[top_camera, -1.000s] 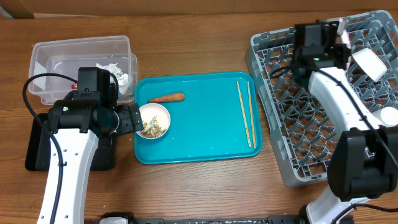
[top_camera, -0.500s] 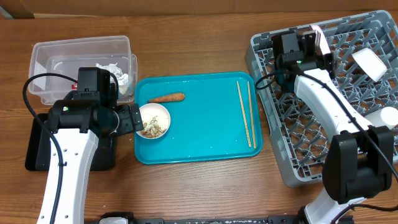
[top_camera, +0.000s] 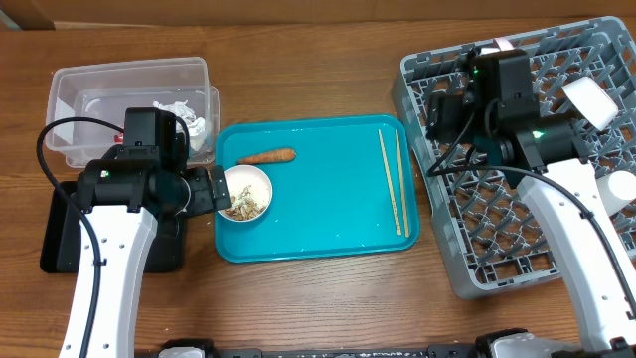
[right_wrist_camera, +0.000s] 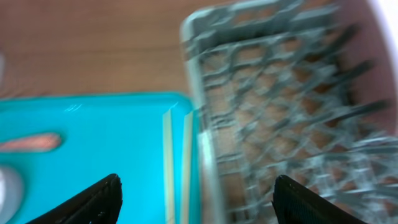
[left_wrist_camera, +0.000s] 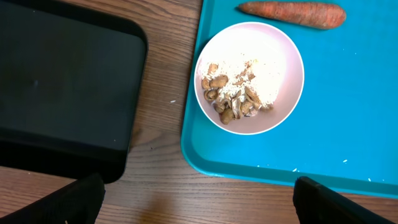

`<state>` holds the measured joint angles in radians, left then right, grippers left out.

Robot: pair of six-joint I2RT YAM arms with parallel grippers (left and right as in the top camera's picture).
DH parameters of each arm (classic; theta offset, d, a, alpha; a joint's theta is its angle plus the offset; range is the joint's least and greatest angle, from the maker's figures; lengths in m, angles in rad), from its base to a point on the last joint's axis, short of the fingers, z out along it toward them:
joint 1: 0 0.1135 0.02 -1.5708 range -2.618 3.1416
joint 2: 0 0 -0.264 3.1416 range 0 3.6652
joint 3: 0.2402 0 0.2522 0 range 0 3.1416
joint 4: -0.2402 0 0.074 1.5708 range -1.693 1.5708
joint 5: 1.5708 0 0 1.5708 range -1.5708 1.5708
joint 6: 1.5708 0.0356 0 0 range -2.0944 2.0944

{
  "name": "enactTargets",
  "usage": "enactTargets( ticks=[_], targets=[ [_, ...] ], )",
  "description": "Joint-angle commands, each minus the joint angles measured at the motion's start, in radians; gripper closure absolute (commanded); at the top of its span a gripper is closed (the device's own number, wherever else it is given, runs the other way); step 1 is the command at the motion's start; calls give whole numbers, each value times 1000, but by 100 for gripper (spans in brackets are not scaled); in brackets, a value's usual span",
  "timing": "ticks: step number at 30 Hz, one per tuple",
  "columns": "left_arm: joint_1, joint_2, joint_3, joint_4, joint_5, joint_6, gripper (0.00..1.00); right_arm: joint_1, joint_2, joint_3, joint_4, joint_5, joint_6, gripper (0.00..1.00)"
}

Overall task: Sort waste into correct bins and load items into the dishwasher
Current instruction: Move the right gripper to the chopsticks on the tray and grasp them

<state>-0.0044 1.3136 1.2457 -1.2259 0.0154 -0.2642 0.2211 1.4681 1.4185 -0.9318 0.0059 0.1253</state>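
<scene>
Status: partway. Crumpled white tissue [top_camera: 189, 117] is in the clear plastic rectangular tub [top_camera: 129, 94]. One white dish [top_camera: 588, 99] sits in the large grey lattice dish rack [top_camera: 497, 249], and a second white piece [top_camera: 621, 186] is at its right edge. Can't tell cup from bowl.

Left to do, all on the teal tray [top_camera: 328, 229]:
- orange carrot piece [top_camera: 266, 156]
- small white round bowl [left_wrist_camera: 249, 78] holding beige crumbly food scraps [left_wrist_camera: 227, 102]
- pair of thin light wooden chopsticks [top_camera: 391, 184]

Shallow black rectangular tray [left_wrist_camera: 62, 93] shows nothing in it where visible. A bit of red wrapper shows in the clear tub.

Left gripper [left_wrist_camera: 199, 199]: fingers spread wide, nothing between them. It hovers at the teal tray's left edge, near the bowl, with no contact I can see. My read: the scraps go next.

Right gripper [right_wrist_camera: 196, 202]: fingers wide, empty, over the rack's left rim. Wrist view is blurred. The chopsticks lie below it along the tray's right side, probably its next pick. They're thin and flat on the tray, so an awkward grab.
</scene>
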Motion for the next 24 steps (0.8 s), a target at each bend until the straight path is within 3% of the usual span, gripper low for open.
enactTargets(
  ticks=[1,12,24],
  targets=[
    [4,-10,-5,0,11,-21,0,34,65,3,-38,-146,9,20],
    [4,-10,-5,0,30,-21,0,166,298,2,-86,-134,39,23],
    [4,-10,-5,0,30,-32,0,173,451,1,-93,-143,146,27]
  ],
)
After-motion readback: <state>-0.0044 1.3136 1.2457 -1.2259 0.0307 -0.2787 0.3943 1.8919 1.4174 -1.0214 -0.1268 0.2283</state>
